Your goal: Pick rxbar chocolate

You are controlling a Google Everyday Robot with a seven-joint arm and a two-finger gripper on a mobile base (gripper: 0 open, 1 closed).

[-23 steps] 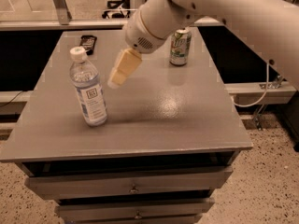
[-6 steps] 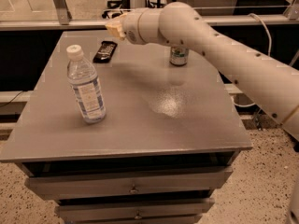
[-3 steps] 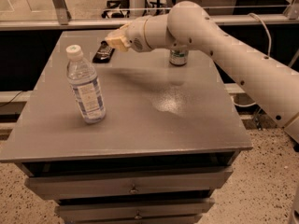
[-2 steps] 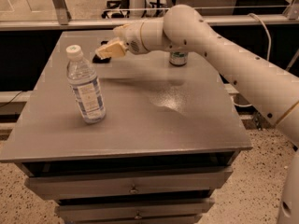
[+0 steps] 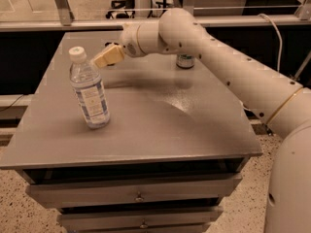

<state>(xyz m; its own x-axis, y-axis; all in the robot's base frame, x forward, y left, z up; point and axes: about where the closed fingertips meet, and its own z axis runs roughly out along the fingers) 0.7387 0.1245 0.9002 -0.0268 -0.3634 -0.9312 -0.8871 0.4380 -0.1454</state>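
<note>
My gripper is low over the far left part of the grey table, just right of the water bottle's cap. The rxbar chocolate shows only in part; the spot where it lies is partly covered by the gripper. The white arm reaches in from the right across the back of the table.
A clear water bottle with a white cap stands upright at the left, close in front of the gripper. A drink can stands at the back, mostly hidden behind the arm. Drawers sit below the table top. A rail runs behind the table.
The gripper has moved down and left from above the table's middle onto the spot where the dark bar lay; the bar is now partly covered. The bottle has shifted slightly left; the can has not moved.
</note>
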